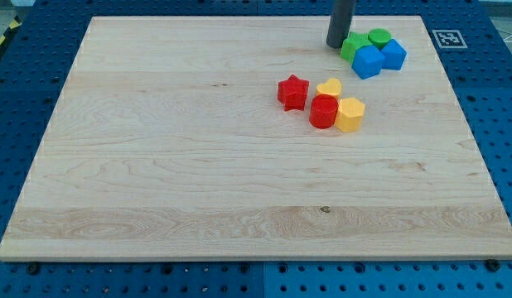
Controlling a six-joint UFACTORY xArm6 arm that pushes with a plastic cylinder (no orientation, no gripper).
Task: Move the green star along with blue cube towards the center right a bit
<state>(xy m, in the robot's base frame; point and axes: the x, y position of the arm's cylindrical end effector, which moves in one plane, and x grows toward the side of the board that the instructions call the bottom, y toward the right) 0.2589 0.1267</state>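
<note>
Wooden board (198, 165), eight small blocks, one dark rod: stock at the view's top right and centre right.

Item one, my tip (336, 45): a plain rod end, no jaws to spread or close, set down on the wood just left of the green star (350, 45), touching it or very nearly. Item two, the green star, packed against the blue cube (367, 62) at its lower right. Item three, a green cylinder (379, 36) touching the star's right side. Item four, a second blue block (394, 54), shape unclear, pressed to the cube's right. Items five to eight, a separate cluster lower down, well apart from my tip: red star (293, 92) standing slightly alone, yellow heart (329, 87), red cylinder (323, 111) and yellow hexagonal block (350, 114) bunched together.
</note>
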